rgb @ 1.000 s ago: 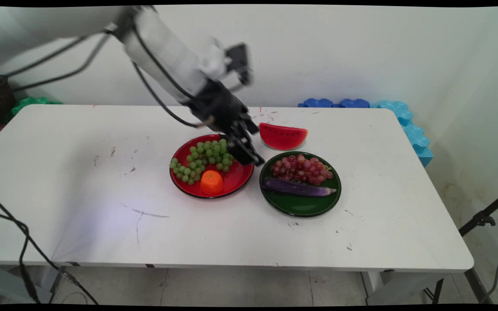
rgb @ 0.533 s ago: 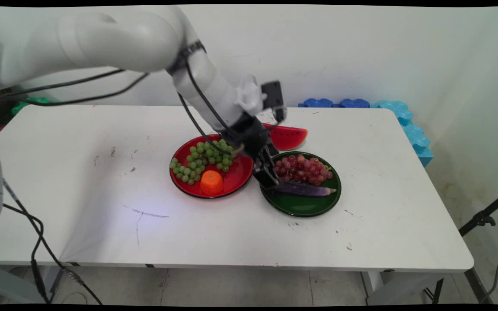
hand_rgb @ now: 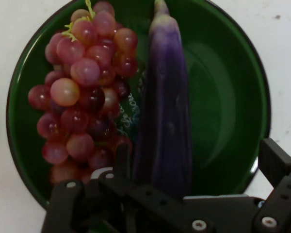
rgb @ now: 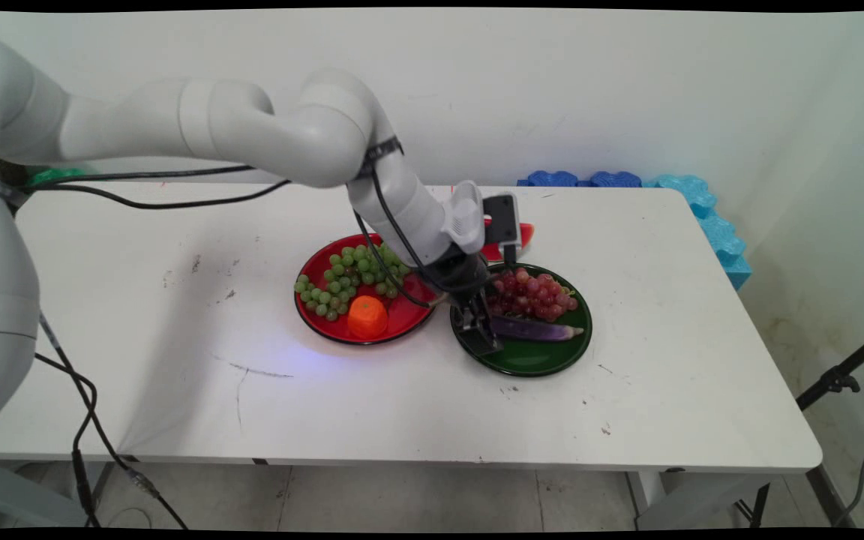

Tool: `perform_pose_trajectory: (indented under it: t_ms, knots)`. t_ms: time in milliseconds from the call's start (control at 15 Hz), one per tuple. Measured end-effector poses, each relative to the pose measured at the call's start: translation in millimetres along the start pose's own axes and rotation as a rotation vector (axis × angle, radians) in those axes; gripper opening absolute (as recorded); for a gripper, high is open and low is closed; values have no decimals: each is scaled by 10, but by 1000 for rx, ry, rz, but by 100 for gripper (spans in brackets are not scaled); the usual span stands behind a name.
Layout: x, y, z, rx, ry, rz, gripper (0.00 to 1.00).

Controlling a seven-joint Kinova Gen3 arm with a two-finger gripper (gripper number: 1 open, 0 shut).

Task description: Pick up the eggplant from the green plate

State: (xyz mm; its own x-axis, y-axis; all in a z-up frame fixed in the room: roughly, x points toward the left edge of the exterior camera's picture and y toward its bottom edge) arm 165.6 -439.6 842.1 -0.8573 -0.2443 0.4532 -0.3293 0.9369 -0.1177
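Eggplant [hand_rgb: 165,121] lies lengthwise on green plate [hand_rgb: 233,97], between the spread fingers of the hand [hand_rgb: 194,170]; grapes [hand_rgb: 82,97] alongside.

Reaches in from the picture's left as a white, round-jointed robot arm [rgb: 252,135], level along its upper link, bent sharply at the elbow and sloping down to the right through the forearm. Ends in a black two-finger gripper [rgb: 481,341] [hand_rgb: 199,160], pointed steeply downward and set low. Holds the black fingers [hand_rgb: 276,162] spread wide apart. Carries black cables [rgb: 177,191] slung beneath the upper link and looped along the forearm.
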Motion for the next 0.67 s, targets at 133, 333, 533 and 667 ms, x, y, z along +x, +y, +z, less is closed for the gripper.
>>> perform_pose_trajectory:
  t_ms: [133, 333, 533, 667]
  knots:
    - [11, 8, 119, 9, 3, 14, 100]
    - [29, 20, 223, 20, 9, 29, 100]
    - [93, 92, 344, 26, 19, 61, 100]
    - [93, 86, 381, 33, 21, 65, 0]
